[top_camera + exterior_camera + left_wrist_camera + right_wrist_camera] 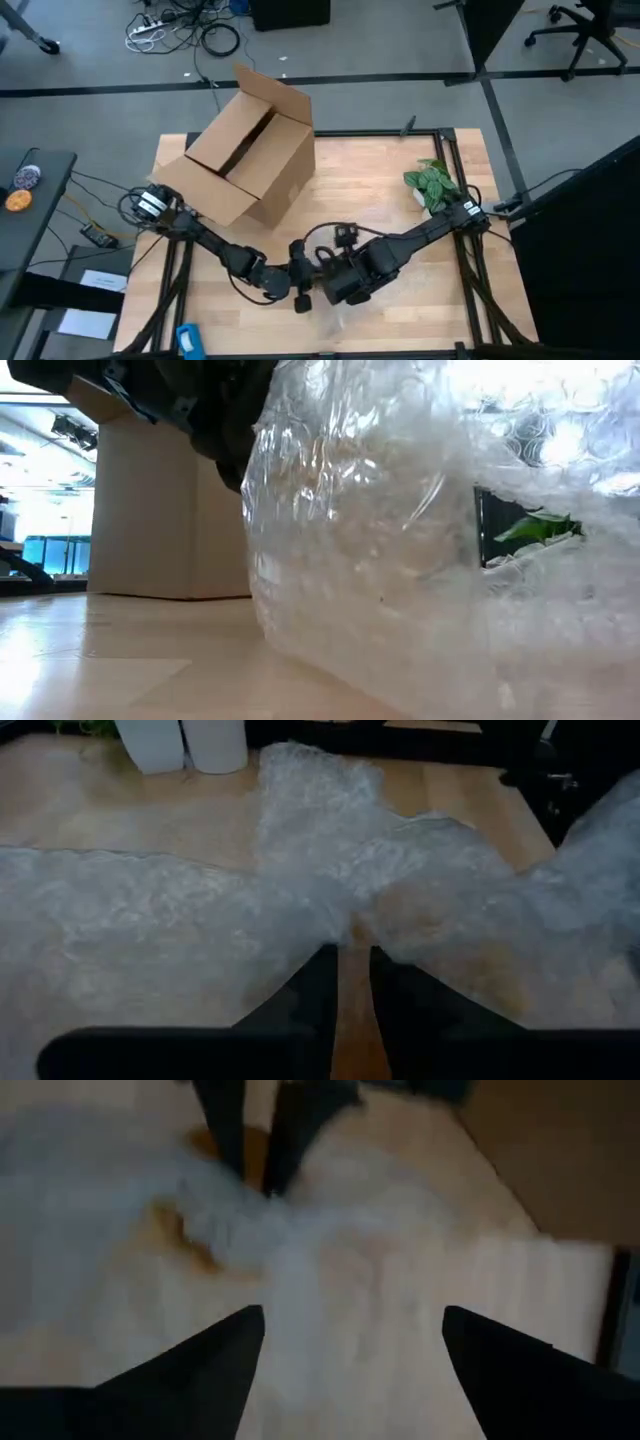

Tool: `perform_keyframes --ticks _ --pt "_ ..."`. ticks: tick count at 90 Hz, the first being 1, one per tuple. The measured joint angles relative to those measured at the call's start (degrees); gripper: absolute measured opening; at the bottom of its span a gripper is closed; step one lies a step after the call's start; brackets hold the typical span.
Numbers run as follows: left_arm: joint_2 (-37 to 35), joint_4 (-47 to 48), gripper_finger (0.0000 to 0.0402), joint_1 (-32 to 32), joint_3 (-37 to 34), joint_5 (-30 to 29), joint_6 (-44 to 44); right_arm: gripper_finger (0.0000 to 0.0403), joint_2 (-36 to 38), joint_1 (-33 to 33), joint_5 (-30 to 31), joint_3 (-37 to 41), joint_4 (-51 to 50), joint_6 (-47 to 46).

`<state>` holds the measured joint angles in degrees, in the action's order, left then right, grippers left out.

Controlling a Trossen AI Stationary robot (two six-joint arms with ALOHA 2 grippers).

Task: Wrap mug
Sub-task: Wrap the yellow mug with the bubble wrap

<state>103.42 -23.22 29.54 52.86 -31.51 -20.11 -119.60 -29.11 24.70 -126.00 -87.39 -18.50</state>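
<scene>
A crinkly clear bubble-wrap sheet (330,850) lies bunched on the wooden table near its front middle and fills the low view's right side (430,560). The table shows as an orange-brown patch through the wrap (185,1235). My left gripper (352,955) reaches in from the table's left and is shut on a gathered part of the wrap; the high view shows this gripper (300,285) low at the table. My right gripper (350,1330) stands open over the wrap, facing the left gripper's fingers (225,1130), with wrap below its gap. My left gripper pinches a gathered bunch of the bubble wrap (350,925) between its two fingers, several layers drawn together there. The fingers come in low from the table's left. The wrap fans out to both sides of the pinch and lies on the table.
An open cardboard box (250,160) stands at the far left of the table. A small green plant (432,182) in a white pot sits at the far right. Bare wood (400,170) lies between them.
</scene>
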Motion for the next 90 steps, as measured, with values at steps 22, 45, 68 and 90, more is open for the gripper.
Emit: perform_keyframes --ticks 22,45,68,90 --pt "0.00 0.19 0.0048 0.02 0.00 0.15 0.19 0.0287 -0.65 -6.12 -6.91 10.43 -1.61 -15.25" --pt "0.02 0.55 0.0048 0.11 -0.02 0.56 0.23 0.0274 -1.11 -9.79 -3.33 29.84 20.67 -19.48" --pt "-0.02 1.51 0.0048 0.07 0.00 2.78 -0.49 0.0238 -1.07 -10.45 14.61 25.23 31.20 -7.16" --pt "-0.02 1.81 0.0048 0.04 -0.04 2.67 1.09 0.0196 -0.91 -8.00 16.67 19.10 34.03 6.86"
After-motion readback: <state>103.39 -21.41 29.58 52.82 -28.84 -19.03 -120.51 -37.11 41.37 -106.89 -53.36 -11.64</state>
